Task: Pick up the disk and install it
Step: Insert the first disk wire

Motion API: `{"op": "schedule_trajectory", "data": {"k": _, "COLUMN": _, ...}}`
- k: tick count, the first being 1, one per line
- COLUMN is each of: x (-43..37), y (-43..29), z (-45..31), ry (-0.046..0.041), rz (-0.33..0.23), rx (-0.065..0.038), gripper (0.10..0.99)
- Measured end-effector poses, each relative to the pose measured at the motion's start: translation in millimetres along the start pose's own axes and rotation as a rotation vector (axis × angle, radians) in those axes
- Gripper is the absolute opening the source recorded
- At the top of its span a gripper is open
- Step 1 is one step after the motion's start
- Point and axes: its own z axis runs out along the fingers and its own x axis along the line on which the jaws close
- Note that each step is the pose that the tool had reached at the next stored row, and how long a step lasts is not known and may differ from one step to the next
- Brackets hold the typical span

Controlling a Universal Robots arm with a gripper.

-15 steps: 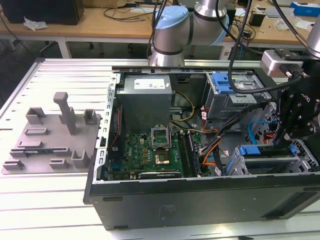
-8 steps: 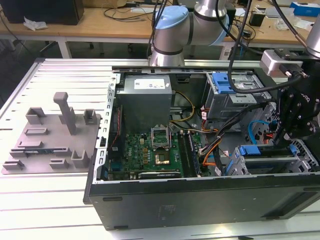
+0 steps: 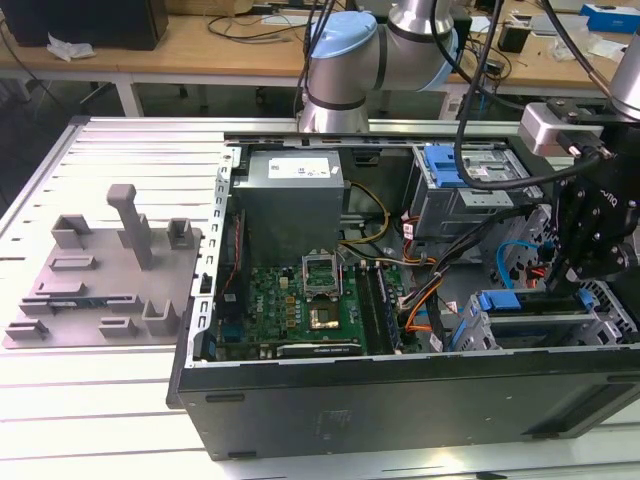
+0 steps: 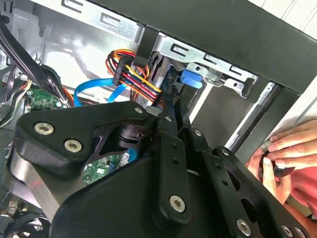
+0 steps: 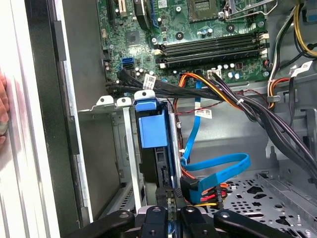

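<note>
Jaws: the gripper [image 5: 170, 196] is drawn narrow, pinching the disk [image 5: 152, 130] by its edge. The disk stands on edge between the drive cage rails [image 5: 130, 148] inside the computer case [image 3: 400, 390]; how deep, I cannot tell.

Risk one: a slight tilt would bind its blue frame against a rail and jam it.

Risk two: the blue data cable [image 5: 218, 166] loops just beside the jaws and could snag.

Risk three: a person's hands are beyond the case, across a strip of table.

light: we see bright, even room light | shadow: computer case [image 3: 420, 395] interior dimmer | glare: table [image 5: 15, 188] washed white
</note>
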Motion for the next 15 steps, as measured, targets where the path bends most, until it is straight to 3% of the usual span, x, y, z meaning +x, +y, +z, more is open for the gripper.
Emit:
{"op": "schedule_trajectory", "data": {"k": 13, "x": -0.2, "y": 0.1, "z": 1.9, "ry": -0.0003, "rz": -0.001, "rx": 0.0, "gripper": 0.165}}
{"op": "schedule_trajectory", "data": {"k": 15, "x": 0.2, "y": -0.1, "z": -2.0, "ry": -0.0001, "rz": -0.001, "rx": 0.0, "gripper": 0.165}}
